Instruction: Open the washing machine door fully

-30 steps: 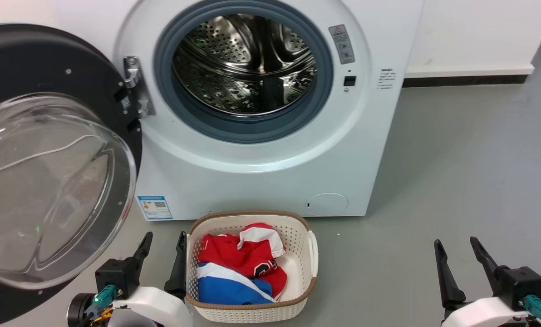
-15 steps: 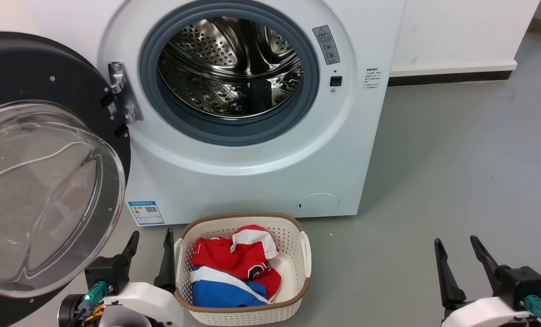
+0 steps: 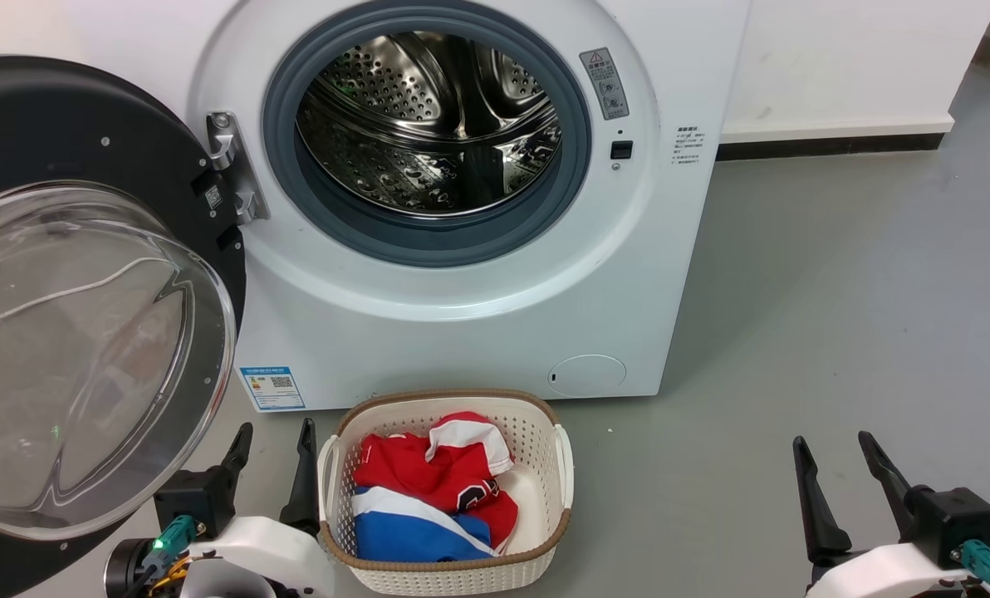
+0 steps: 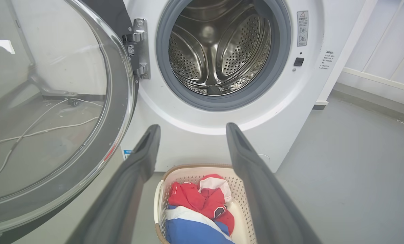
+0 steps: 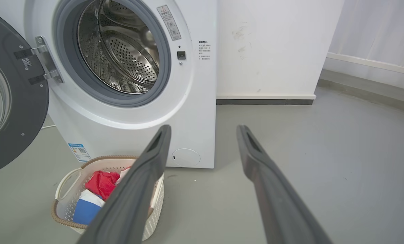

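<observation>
- On the floor point(image 3: 835, 291) in front of the robot: washing machine point(image 3: 462, 316), white front facing the head camera.
- washing machine door point(image 3: 80, 316) is swung out to the machine's left on its hinge point(image 3: 233, 166). The inner side with the glass bowl faces the robot, and the opening is fully uncovered.
- Door's lower rim sits just beside the left end effector point(image 3: 276, 428); can't tell whether there's a gap.
- Left end effector: fingers spread apart and gripping nothing. Its inner finger is right next to the left rim of the basket point(image 3: 445, 394).
- Right end effector point(image 3: 830, 438): fingers spread and unloaded, over bare floor, well apart from basket and machine.
- Open room: a wide grey floor strip runs right of the machine to the white wall point(image 3: 835, 66) and its dark skirting. The left side is boxed in by the door.
- Basket stands just in front of the machine's lower edge, between the blue label point(image 3: 271, 388) and the round flap point(image 3: 586, 374).
- Basket holds a crumpled red-and-white garment point(image 3: 428, 473) on top of a blue one point(image 3: 412, 536).
- Drum point(image 3: 428, 124): perforated steel and paddles visible inside the grey rubber ring point(image 3: 428, 241).
</observation>
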### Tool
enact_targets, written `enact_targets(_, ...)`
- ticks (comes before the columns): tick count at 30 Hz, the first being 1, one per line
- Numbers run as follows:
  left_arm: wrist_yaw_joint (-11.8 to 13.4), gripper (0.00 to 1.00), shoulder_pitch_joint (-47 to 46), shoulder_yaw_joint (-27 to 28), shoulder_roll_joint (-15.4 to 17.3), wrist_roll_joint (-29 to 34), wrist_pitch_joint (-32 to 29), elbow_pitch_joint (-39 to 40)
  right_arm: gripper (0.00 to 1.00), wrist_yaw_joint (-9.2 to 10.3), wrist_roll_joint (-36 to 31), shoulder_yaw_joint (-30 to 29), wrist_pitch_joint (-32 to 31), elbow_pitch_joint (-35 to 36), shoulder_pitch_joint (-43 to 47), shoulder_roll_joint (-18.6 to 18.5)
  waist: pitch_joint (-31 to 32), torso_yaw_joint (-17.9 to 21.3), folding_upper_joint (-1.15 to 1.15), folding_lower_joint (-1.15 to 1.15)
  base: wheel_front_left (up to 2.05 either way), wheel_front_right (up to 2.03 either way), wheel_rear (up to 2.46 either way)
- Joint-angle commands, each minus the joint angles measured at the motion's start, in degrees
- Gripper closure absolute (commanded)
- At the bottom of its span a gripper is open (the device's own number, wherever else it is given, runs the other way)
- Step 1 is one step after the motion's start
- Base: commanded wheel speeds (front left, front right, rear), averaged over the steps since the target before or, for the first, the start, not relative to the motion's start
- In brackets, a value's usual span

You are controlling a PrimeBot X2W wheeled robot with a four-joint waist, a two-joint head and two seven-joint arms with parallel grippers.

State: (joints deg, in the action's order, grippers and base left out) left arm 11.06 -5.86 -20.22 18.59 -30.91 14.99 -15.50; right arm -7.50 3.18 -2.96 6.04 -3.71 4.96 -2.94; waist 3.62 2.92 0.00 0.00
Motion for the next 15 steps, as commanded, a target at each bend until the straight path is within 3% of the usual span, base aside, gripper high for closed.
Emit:
enact_targets(1, -0.1, 0.00, 0.5, 0.1, -0.2, 0.3, 0.3, -0.1, 0.00, 0.02, 0.3, 0.0, 0.3, -0.1, -0.1, 0.1, 0.0, 0.0, 0.00, 0.00, 0.00, 0.00, 0.00)
enact_targets(7, -0.4, 0.00, 0.5, 0.7, -0.4, 1.0, 0.3, -0.2, 0.00, 0.02, 0.4, 0.0, 0.5, -0.2, 0.1, 0.1, -0.1, -0.1, 0.00, 0.00, 0.00, 0.00, 0.00)
enact_targets(8, -0.3, 1.00, 0.1, 0.5, -0.4, 0.6, 0.0, -0.2, 1.00, -0.01, 0.4, 0.0, 0.1, -0.3, 0.0, 0.0, -0.1, -0.1, 0.00, 0.00, 0.00, 0.00, 0.00)
enact_targets(15, -1.7, 1.00, 0.5, 2.3, -1.9, -4.2, -1.8, -0.7, 1.00, -0.01, 6.9, -0.8, -1.4, -2.4, -1.1, 0.0, -0.3, -0.2, 0.00, 0.00, 0.00, 0.00, 0.00)
